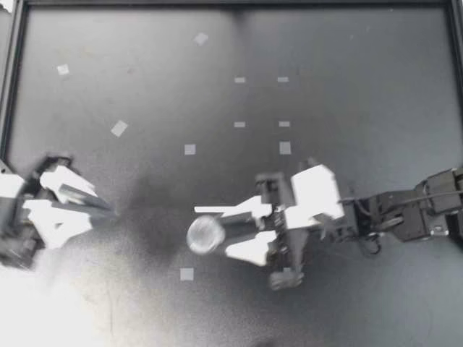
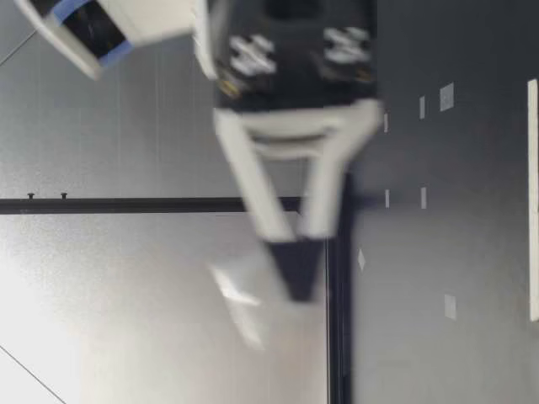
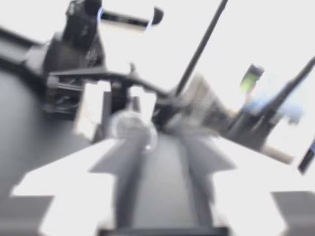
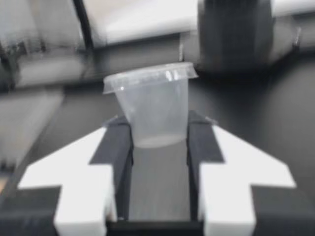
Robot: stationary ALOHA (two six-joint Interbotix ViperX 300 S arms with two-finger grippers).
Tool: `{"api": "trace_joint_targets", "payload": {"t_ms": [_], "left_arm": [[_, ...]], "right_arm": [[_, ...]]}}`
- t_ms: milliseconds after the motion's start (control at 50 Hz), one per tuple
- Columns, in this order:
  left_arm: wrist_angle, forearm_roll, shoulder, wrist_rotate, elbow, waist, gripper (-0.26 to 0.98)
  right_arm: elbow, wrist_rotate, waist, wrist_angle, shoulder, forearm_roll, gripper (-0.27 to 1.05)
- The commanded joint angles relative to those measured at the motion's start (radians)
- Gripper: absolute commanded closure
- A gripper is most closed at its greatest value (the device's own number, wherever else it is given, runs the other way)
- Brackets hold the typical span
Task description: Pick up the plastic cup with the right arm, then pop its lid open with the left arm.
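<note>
A cup (image 1: 206, 235) is held between the fingers of the right gripper (image 1: 214, 232) and is touched by them from two sides. In the right wrist view its base is seated between the fingertips, with its rim standing beyond them. The left gripper (image 1: 103, 215) is placed well apart, roughly ahead of the right gripper and turned toward it, so the cup lies between the two claws. On the table (image 1: 362, 108), one tape square (image 1: 187, 274) is set near the right fingertips, and other tape squares (image 1: 189, 149) are scattered off the claw's opposite side.
</note>
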Motion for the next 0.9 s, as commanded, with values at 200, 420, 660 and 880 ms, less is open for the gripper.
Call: {"api": "trace_joint_targets", "payload": {"t_ms": [200, 420, 660, 880], "left_arm": [[-0.026, -0.147, 0.152, -0.480, -0.040, 0.003, 0.06], [-0.028, -0.124, 0.313, -0.555, -0.140, 0.003, 0.14], [-0.029, -0.058, 0.318, -0.604, -0.158, 0.002, 0.14], [-0.032, -0.003, 0.314, -0.637, -0.163, 0.002, 0.14]], "right_arm": [[-0.083, -0.035, -0.012, -0.166, 0.095, -0.041, 0.50], [-0.149, -0.044, -0.014, -0.114, 0.120, -0.046, 0.50], [-0.176, -0.081, -0.015, -0.041, 0.124, -0.044, 0.50], [-0.186, -0.080, -0.043, -0.014, 0.135, -0.044, 0.50]]}}
